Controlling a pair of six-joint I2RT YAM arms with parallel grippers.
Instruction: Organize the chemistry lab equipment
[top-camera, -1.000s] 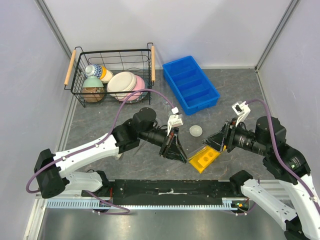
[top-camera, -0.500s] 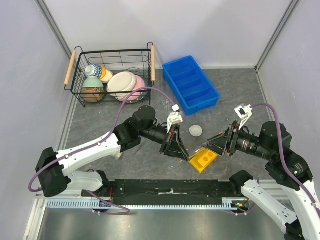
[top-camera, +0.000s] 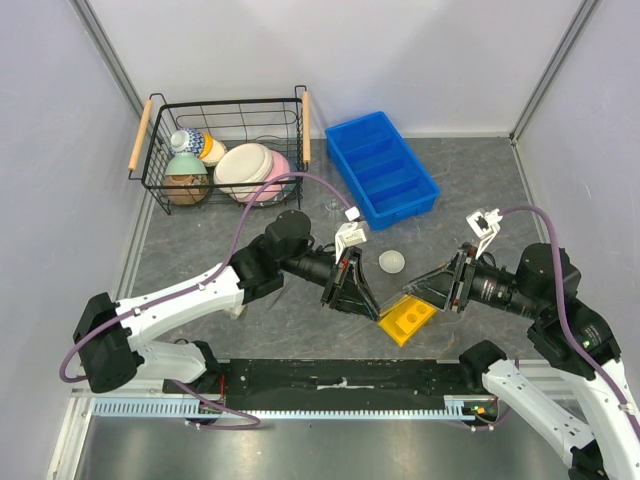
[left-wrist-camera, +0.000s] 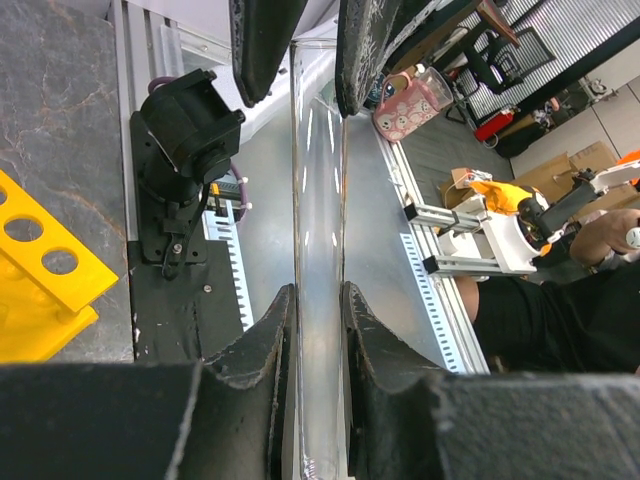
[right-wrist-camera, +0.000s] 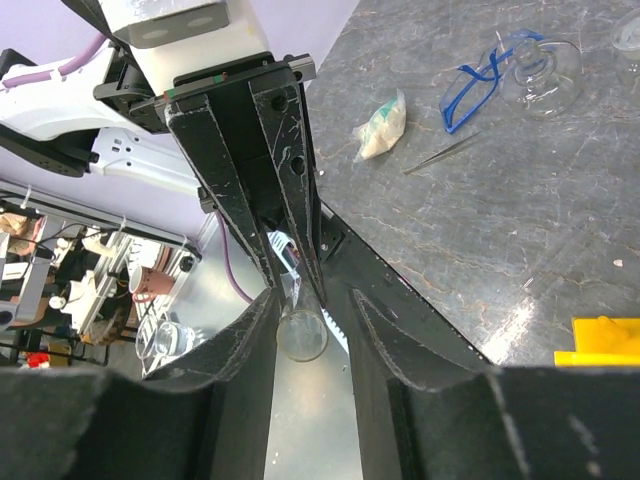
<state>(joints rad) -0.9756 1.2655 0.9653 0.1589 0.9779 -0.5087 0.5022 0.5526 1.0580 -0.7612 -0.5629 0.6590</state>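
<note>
My left gripper (top-camera: 362, 298) is shut on a clear glass test tube (left-wrist-camera: 318, 200), which runs straight out from its jaws toward my right gripper. My right gripper (top-camera: 416, 288) faces it, with its open jaws on either side of the tube's round far end (right-wrist-camera: 302, 336). One right finger lies against the tube and a gap shows at the other. The yellow rack (top-camera: 410, 318) lies on the table just below both grippers and also shows in the left wrist view (left-wrist-camera: 40, 270). The small white domed dish (top-camera: 392, 262) sits just behind them.
A blue compartment bin (top-camera: 381, 167) stands at the back centre. A wire basket (top-camera: 225, 150) of ceramic bowls is at the back left. The right wrist view shows blue safety glasses (right-wrist-camera: 475, 85), a glass flask (right-wrist-camera: 540, 70), a thin rod (right-wrist-camera: 445, 152) and a white wad (right-wrist-camera: 380, 125) on the table.
Both grippers have closed in on each other over the yellow rack. The right jaws now surround the far end of the tube held by the left gripper.
</note>
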